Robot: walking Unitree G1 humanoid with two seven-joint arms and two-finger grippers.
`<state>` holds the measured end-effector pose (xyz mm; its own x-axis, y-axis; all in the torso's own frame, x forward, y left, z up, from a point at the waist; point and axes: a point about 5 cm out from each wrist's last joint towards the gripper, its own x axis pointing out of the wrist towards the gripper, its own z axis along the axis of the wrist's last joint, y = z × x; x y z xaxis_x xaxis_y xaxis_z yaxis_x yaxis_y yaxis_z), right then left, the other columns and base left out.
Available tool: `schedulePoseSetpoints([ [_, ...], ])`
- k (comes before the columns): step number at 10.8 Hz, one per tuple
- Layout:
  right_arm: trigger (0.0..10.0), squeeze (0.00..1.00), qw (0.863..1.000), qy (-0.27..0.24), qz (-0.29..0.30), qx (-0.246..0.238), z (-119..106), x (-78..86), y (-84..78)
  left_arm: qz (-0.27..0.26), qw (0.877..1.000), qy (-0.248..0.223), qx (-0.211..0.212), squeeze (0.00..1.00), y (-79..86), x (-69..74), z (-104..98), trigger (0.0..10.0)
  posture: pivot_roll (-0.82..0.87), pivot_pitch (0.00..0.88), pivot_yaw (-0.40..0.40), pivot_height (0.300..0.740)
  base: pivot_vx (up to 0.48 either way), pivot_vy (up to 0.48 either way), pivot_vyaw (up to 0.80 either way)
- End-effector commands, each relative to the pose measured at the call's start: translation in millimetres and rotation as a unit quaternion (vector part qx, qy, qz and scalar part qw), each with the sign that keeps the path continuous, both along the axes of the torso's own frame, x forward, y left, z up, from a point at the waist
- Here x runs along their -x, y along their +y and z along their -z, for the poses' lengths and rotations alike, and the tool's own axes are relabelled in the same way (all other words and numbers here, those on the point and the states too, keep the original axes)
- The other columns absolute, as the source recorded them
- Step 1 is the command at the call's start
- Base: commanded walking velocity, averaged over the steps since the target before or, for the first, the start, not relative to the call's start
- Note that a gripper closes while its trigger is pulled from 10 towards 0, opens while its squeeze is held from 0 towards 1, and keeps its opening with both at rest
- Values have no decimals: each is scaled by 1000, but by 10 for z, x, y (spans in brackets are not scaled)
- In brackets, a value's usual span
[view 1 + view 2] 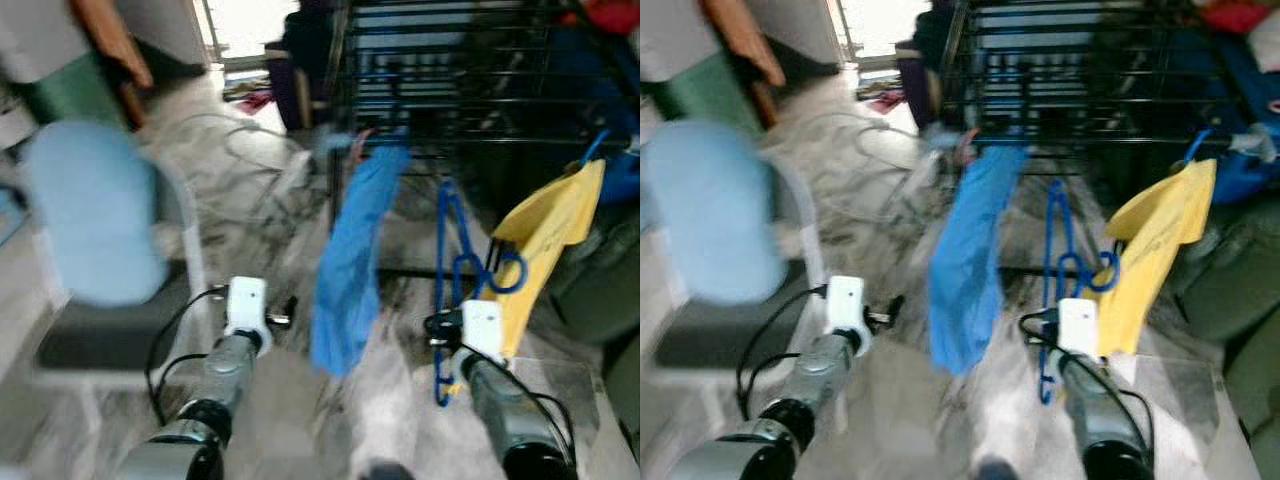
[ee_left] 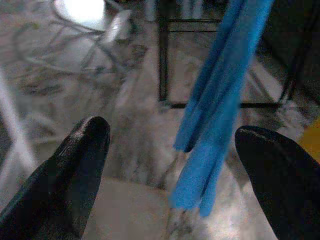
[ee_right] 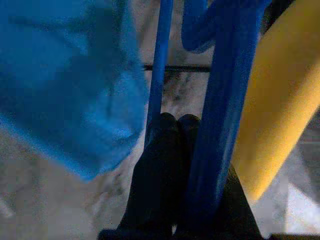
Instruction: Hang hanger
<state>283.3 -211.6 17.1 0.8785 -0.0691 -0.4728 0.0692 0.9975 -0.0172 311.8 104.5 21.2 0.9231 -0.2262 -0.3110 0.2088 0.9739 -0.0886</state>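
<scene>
A bare blue plastic hanger stands upright in front of the black drying rack. My right gripper is shut on its lower part. In the right wrist view the two black fingers press together beside the hanger's thick blue bar. My left gripper is held out low to the left of a hanging blue cloth. It is open and holds nothing. Its fingertips are spread wide, with the blue cloth beyond them.
A yellow cloth on another blue hanger hangs from the rack at the right. A chair with a light blue cushion stands at the left. Cables trail over the marble floor. The picture is blurred.
</scene>
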Motion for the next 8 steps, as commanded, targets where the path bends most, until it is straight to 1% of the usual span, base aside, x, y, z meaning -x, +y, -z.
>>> schedulePoseSetpoints([
  [1, 10000, 0, 1000, -8, 5, -7, -40, -37, 17, 2, 1000, 3, -11, 0, 64, -2, 8, 10000, -262, 52, 77, 740, 480, 0, 0],
  [3, 10000, 0, 1000, -10, 10, -8, -57, -47, -30, 6, 1000, 4, -14, 0, 68, 10, 21, 10000, -262, 52, 78, 740, 480, 0, 0],
  [5, 10000, 0, 1000, -6, 0, -6, -52, -29, -32, 8, 1000, 7, -12, 0, 68, 14, 28, 10000, -260, 53, 79, 740, 480, 0, 0],
  [6, 10000, 0, 1000, -6, -2, -4, -52, -20, -38, 5, 1000, 7, -7, 0, 71, 17, 29, 10000, -259, 55, 81, 740, 0, 0, 0],
  [7, 10000, 0, 1000, -8, -2, -3, -59, -5, -48, 13, 1000, 5, -4, 0, 62, 25, 30, 10000, -258, 59, 82, 740, 0, 0, 0],
  [8, 10000, 0, 1000, -10, -3, 2, -53, 27, -52, 18, 1000, 7, -10, 0, 68, 48, 55, 10000, -256, 65, 84, 740, 0, 0, 0],
])
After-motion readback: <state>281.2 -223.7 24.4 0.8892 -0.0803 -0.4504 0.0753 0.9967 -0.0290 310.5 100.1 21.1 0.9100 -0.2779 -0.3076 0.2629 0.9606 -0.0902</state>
